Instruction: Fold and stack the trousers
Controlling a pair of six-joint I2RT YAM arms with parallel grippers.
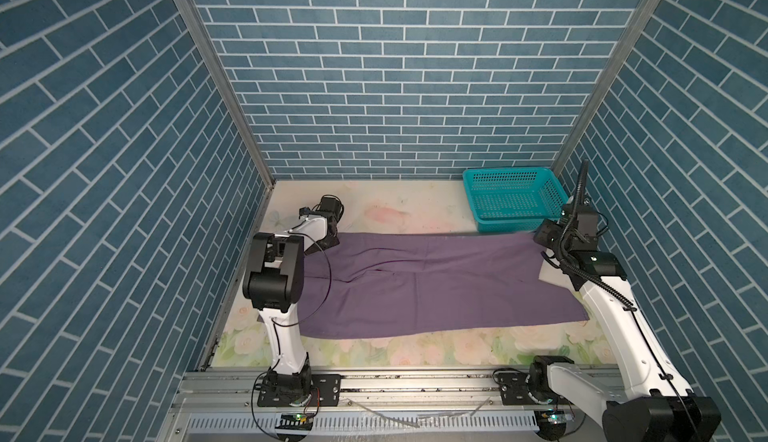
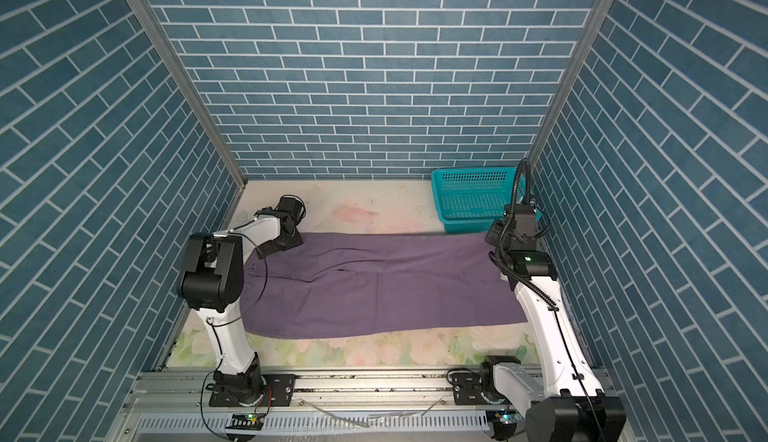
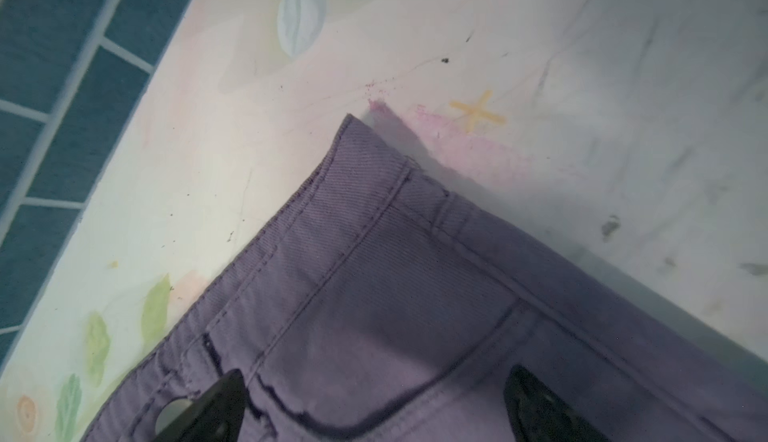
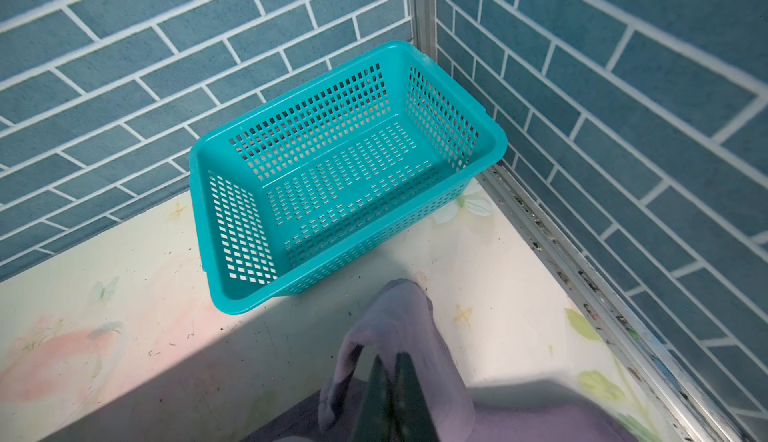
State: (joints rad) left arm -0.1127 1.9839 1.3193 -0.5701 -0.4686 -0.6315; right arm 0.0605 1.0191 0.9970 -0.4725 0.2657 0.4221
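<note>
Nearest the camera, a metal rail (image 1: 415, 381) carries the bases of both arms. Just beyond it runs a bare strip of the flower-printed table (image 1: 415, 348).

The trousers (image 1: 436, 290) lie flat across the middle of the table, in both top views (image 2: 374, 290). They reach from the left arm to the right arm, the waist end at the left. A long crease runs along their length.

At the far left corner of the cloth, the left pincer (image 3: 374, 377) stands wide. In the left wrist view its two dark fingertips (image 3: 224, 394) are set well apart over the waistband corner of the trousers (image 3: 395, 294). A pocket seam shows between them. Whether the tips touch the cloth, I cannot tell.

At the far right end, the right pincer (image 4: 388, 381) is closed on the trousers (image 4: 399, 319). In the right wrist view a fold of purple cloth is pinched between its fingers, which are pressed together, and raised off the table (image 4: 124, 294).

Just behind that end sits an empty teal perforated plastic basket (image 1: 515, 211), in the far right corner (image 4: 237, 232). It stands close to the blue brick-pattern walls (image 1: 395, 66).
</note>
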